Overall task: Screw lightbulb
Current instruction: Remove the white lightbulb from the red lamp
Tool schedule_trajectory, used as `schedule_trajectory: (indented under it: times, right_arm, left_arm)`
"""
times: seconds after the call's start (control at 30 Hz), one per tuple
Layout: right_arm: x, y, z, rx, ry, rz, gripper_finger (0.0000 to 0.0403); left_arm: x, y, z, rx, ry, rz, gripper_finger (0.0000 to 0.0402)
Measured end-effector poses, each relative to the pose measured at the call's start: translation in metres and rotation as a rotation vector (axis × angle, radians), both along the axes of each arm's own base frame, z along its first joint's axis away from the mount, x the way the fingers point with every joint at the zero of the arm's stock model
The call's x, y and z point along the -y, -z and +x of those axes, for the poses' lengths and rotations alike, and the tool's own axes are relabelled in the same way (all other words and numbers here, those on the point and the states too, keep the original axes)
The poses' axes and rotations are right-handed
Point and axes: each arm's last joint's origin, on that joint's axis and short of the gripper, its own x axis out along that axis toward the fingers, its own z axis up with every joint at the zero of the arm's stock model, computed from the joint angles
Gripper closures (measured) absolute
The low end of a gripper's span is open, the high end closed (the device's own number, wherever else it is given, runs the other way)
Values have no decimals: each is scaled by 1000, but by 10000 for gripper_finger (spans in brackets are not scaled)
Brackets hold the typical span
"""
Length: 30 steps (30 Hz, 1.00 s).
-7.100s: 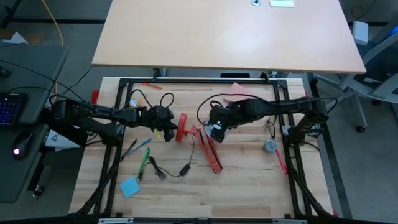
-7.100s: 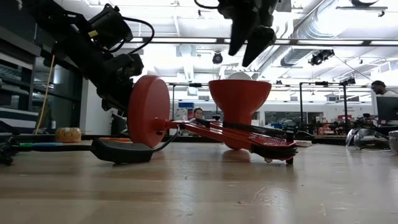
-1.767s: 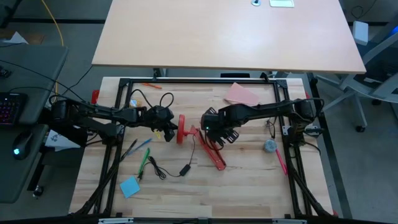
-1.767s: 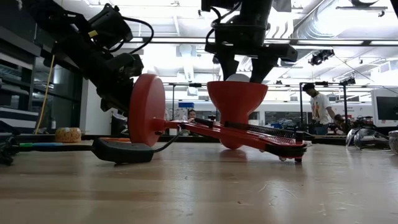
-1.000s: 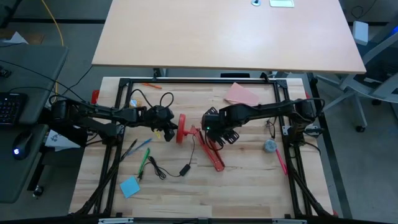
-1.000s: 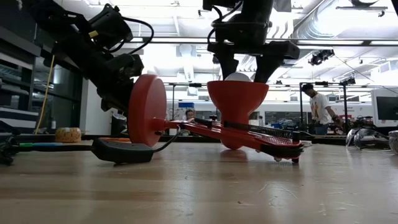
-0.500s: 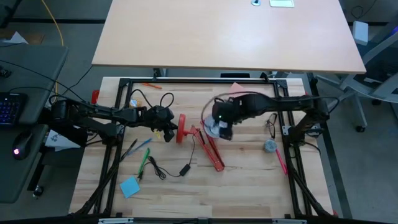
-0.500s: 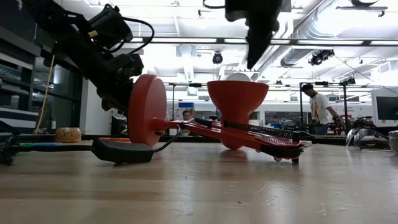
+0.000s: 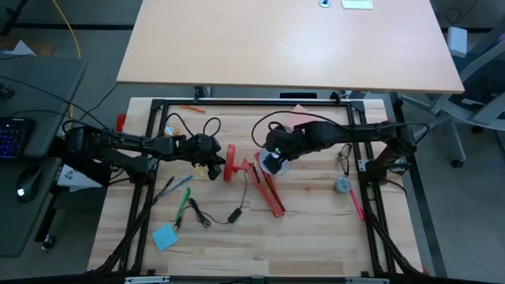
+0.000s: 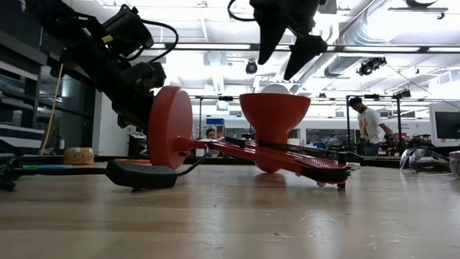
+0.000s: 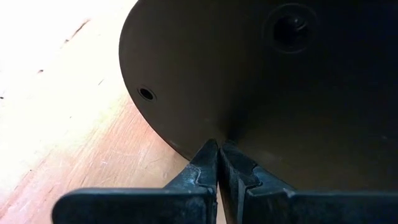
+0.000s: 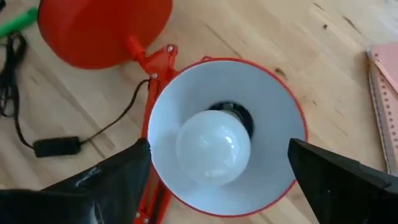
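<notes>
Re-grip step: right gripper (image 10: 290, 52) hovers, jaws spread, above lightbulb (image 12: 213, 147) in lamp shade (image 12: 273, 106). Left gripper (image 11: 219, 163), jaws pressed together, against lamp base (image 10: 171, 128). Next: descend, pinch, twist.

A: Item?

B: Lightbulb (image 12: 213, 147), qty 1. Small, white, matte, pear-shaped; rounded end faces up.

A: Location?

B: Inside red lamp shade (image 12: 283, 106), at centre, over the dark socket opening (image 12: 239, 114) at the shade's bottom. White shade interior all round it.

A: Base visible?

B: No, hidden under the globe. Can't tell how far it's seated.

A: Pose?

B: Upright. In low view only the top of the dome (image 10: 276, 88) shows above the shade rim.

A: Contact w/ anything?

B: Nothing touching the globe.
</notes>
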Motion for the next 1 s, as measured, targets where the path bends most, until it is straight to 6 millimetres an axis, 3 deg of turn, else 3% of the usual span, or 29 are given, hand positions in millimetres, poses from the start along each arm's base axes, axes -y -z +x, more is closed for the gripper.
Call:
schedule_trajectory:
  times: [0.53, 0.8, 1.0]
  right_arm:
    - [-9, 44, 22, -174, -182, -33, 36]
    - [-9, 53, 27, -192, -211, -43, 36]
    - [-9, 53, 25, -258, -472, -126, 67]
  left_arm:
    - [0, 0, 0, 2, -9, -16, 401]
    - [0, 0, 0, 2, -9, -16, 402]
    - [0, 0, 0, 2, -9, -16, 401]
